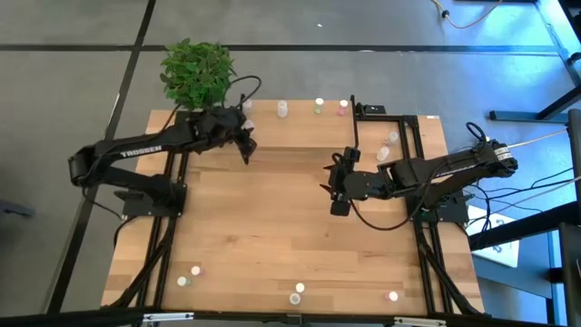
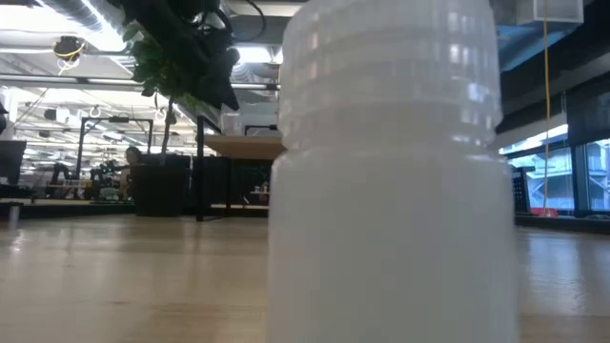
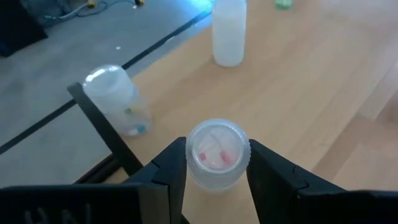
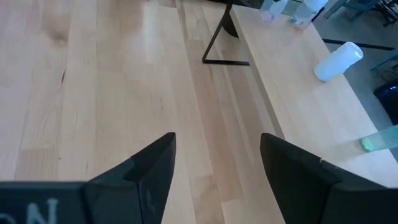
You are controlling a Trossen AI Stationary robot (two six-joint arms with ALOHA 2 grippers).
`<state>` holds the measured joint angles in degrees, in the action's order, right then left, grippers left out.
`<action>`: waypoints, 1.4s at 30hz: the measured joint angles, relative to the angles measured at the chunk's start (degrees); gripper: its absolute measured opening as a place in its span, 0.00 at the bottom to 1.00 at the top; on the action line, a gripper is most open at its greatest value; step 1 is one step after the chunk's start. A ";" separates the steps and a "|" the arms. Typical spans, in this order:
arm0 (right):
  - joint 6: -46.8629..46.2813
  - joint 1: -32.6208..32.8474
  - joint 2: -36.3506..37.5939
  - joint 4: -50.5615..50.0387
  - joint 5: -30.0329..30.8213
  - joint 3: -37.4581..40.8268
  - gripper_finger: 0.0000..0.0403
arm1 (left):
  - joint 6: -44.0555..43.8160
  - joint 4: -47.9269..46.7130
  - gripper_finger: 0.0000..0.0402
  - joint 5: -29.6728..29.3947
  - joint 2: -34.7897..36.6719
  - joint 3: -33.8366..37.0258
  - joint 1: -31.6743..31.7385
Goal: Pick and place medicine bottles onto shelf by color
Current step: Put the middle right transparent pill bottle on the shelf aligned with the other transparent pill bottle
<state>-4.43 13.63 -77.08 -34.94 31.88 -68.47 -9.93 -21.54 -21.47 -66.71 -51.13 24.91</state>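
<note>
A: What sits nearest the table-level camera?
B: A whitish ribbed plastic medicine bottle [image 2: 391, 171], right at the front edge of the large wooden tabletop [image 1: 272, 227].

A: And past it, toward the low light-wood shelf on the thin black frame [image 1: 309, 123]?
B: The right gripper [image 4: 214, 168] hovers over bare tabletop just in front of the shelf, fingers spread, nothing between them.

A: The left gripper?
B: The left gripper [image 3: 217, 171] is at the shelf's left end, pinching a small clear white-capped bottle with pink contents [image 3: 216, 154]. A similar clear bottle [image 3: 118, 99] stands at the shelf corner beside it, another upright one [image 3: 229, 31] farther along. A leafy green plant [image 1: 197, 73] stands behind that end.
</note>
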 joint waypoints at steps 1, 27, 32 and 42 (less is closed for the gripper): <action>0.00 0.00 0.00 0.00 0.00 0.00 0.59 | 0.02 0.09 0.32 0.00 -0.47 -0.02 0.00; -0.02 0.00 0.00 0.00 -0.02 0.00 0.59 | 0.59 0.96 0.32 -4.57 -1.95 -0.02 0.00; -0.02 0.00 0.00 0.00 -0.42 0.00 0.59 | 0.47 0.98 0.33 -4.59 -1.95 -0.02 0.00; -0.02 0.02 0.00 0.00 -0.50 0.00 0.59 | 0.00 0.98 0.34 -4.59 -1.95 0.00 0.00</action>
<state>-4.45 13.65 -77.08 -34.94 31.38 -68.47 -9.93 -20.56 -26.07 -68.66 -51.13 24.91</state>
